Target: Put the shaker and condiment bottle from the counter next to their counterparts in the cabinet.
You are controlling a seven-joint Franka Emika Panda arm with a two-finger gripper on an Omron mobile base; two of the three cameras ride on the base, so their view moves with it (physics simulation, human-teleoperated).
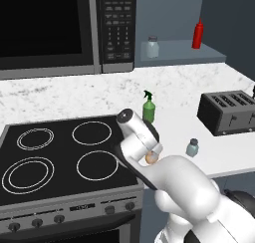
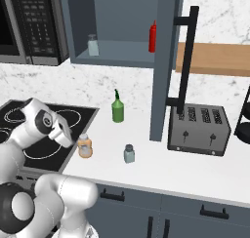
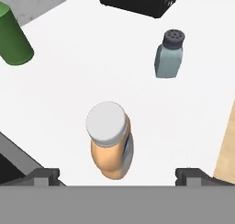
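Gripper (image 3: 117, 175) spread wide above upright orange-amber condiment bottle (image 3: 110, 140), cream-capped

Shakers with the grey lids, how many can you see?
2. One shaker stands on the white counter, between the orange condiment bottle and the toaster. The other shaker stands on the open cabinet's shelf, left of the red squeeze bottle.

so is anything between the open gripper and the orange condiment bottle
Nothing visible. In the hand view the condiment bottle stands upright on the counter, lined up between the open gripper fingertips. The shaker and green spray bottle stand well aside.
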